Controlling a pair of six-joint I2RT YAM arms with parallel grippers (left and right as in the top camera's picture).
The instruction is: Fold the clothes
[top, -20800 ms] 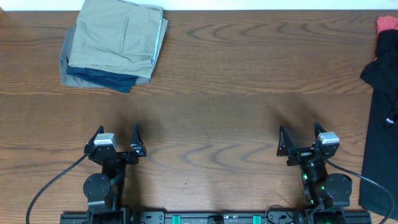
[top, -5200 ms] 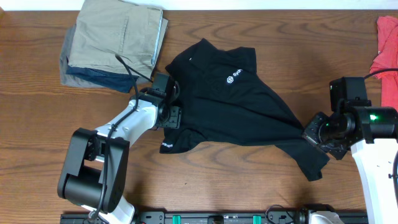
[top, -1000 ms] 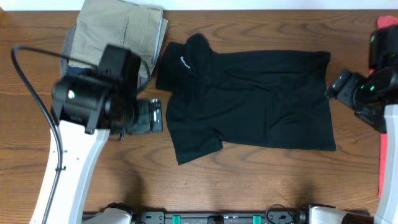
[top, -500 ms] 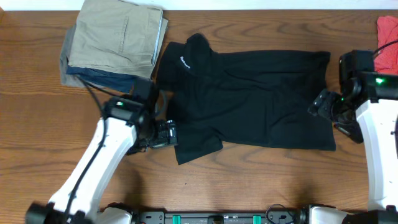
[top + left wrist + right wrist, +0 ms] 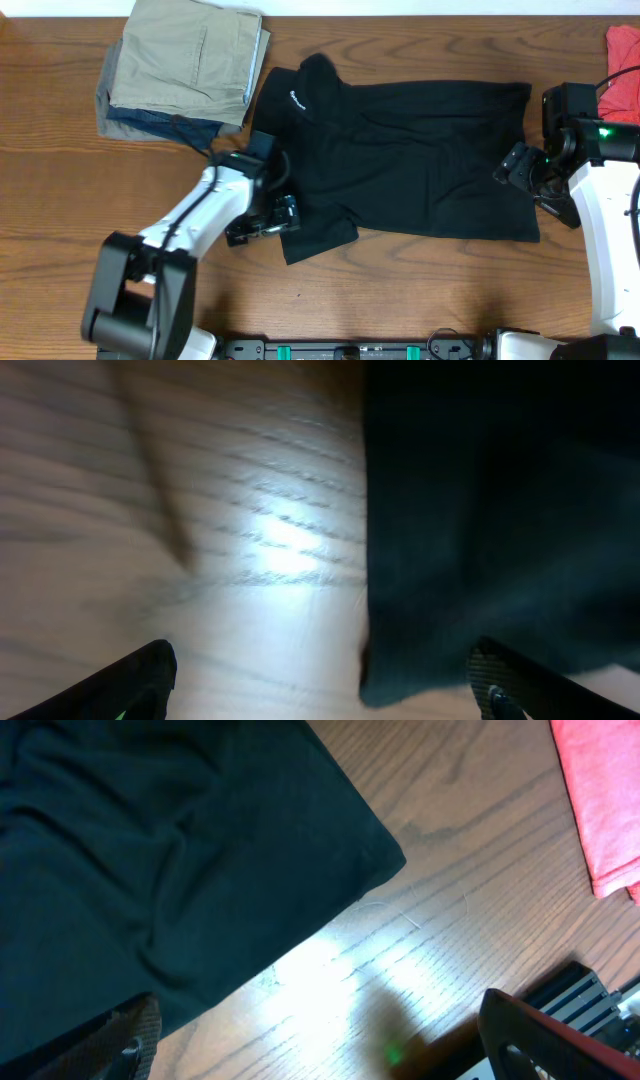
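The black shirt (image 5: 400, 160) lies spread flat in the middle of the wooden table (image 5: 400, 290). The left gripper (image 5: 283, 214) is at its lower sleeve, fingers spread wide. The right gripper (image 5: 512, 168), likewise spread, is over the shirt's right edge.

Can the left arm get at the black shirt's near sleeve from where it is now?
Probably yes: the left gripper is open right at the edge of the black shirt's sleeve, with nothing between them.

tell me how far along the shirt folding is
Done: the black shirt lies spread flat on the table. In hand: the left gripper sits at its near sleeve and the right gripper at its hem edge, both with jaws open. Left: every fold; none is made yet.
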